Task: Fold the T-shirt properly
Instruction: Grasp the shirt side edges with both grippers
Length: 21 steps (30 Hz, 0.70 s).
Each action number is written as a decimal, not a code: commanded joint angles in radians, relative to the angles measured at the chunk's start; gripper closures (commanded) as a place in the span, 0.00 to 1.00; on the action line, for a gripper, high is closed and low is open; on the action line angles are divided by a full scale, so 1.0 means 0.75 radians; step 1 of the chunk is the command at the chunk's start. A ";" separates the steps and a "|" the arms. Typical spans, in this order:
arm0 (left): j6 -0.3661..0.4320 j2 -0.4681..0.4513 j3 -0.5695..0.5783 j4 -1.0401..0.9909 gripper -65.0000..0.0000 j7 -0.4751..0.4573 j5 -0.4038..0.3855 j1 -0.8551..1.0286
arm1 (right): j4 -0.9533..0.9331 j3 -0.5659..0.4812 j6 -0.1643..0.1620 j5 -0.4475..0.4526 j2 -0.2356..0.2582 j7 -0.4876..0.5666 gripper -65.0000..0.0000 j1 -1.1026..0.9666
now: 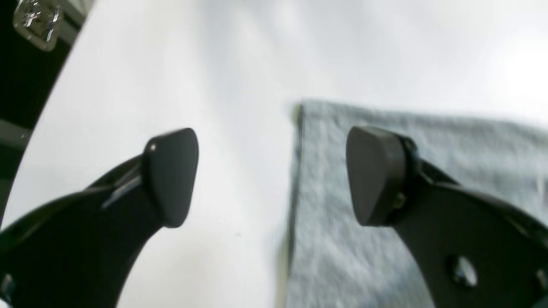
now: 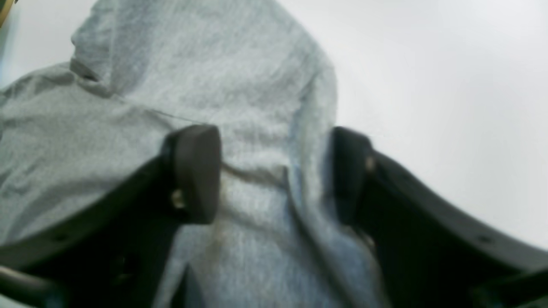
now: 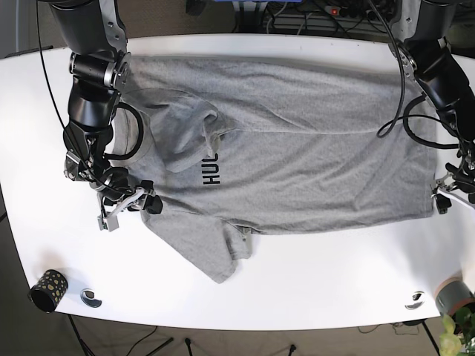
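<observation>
T-shirt (image 3: 297, 148) soft, limp; pinch hem edge between left gripper (image 1: 274, 175) spread jaws. Right gripper (image 2: 276, 171) spread, straddling shoulder fold.

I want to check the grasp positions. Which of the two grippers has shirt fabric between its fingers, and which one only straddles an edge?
The right gripper has bunched T-shirt fabric between its open fingers. The left gripper only straddles the shirt's straight edge, with one finger over bare table.

A white table (image 3: 312, 282) carries a small dark speckled cup (image 3: 46, 289) near one front corner, a grey pot (image 3: 454, 295) with a green plant (image 3: 454, 335) near the other, and cables (image 3: 297, 15) behind.
</observation>
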 commanded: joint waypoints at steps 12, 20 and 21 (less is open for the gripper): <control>0.016 -0.128 0.184 -0.569 0.20 -0.135 -0.013 -0.275 | 0.012 -0.002 -0.003 -0.013 0.011 0.010 0.98 0.030; 0.016 -0.128 0.223 -0.749 0.20 -0.184 -0.013 -0.332 | 0.012 -0.002 -0.003 -0.013 0.011 0.010 0.98 0.030; 0.016 -0.128 0.223 -0.761 0.20 -0.184 -0.013 -0.332 | 0.012 -0.002 -0.003 -0.013 0.011 0.010 0.98 0.030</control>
